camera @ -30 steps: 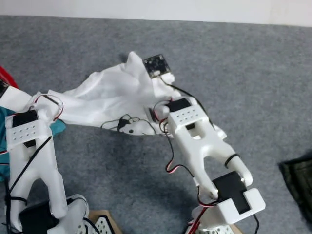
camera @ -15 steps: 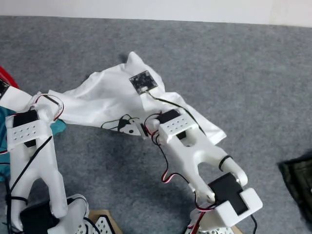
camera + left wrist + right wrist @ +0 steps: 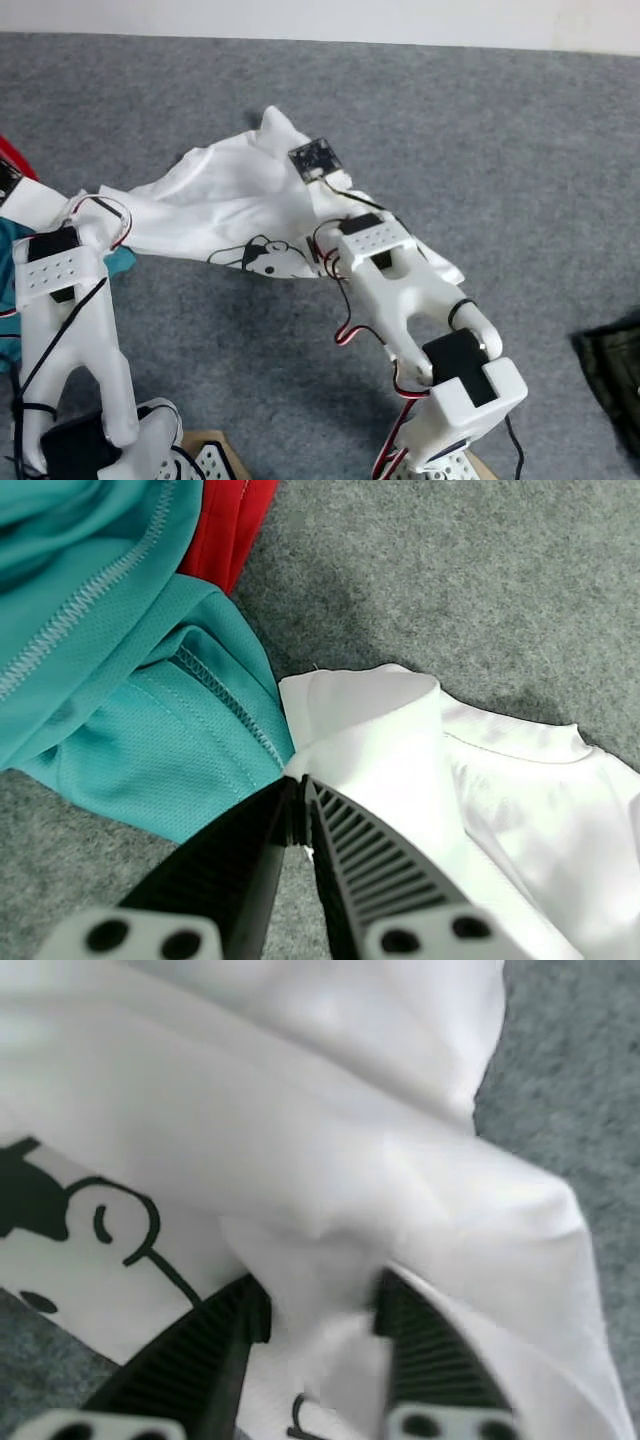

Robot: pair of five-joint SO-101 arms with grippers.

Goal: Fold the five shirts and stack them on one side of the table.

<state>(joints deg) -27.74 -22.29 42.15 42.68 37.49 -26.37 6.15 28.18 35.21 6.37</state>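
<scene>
A white shirt with a black cartoon print lies crumpled on the grey carpet-like tabletop. My left gripper is shut on the hem at the white shirt's left end, seen from above at the left gripper. My right gripper is open and pressed down on the white shirt, with a raised ridge of cloth between its fingers. From above, the right arm's wrist hangs over the shirt's right half, hiding the cloth beneath it.
A teal shirt and a red one lie bunched beside the left gripper, at the table's left edge. A dark garment sits at the right edge. Bare grey surface stretches across the back and right.
The right arm shifted slightly left over the shirt, then back to the right and down toward it. The left arm held still. The shirt's outline barely changed.
</scene>
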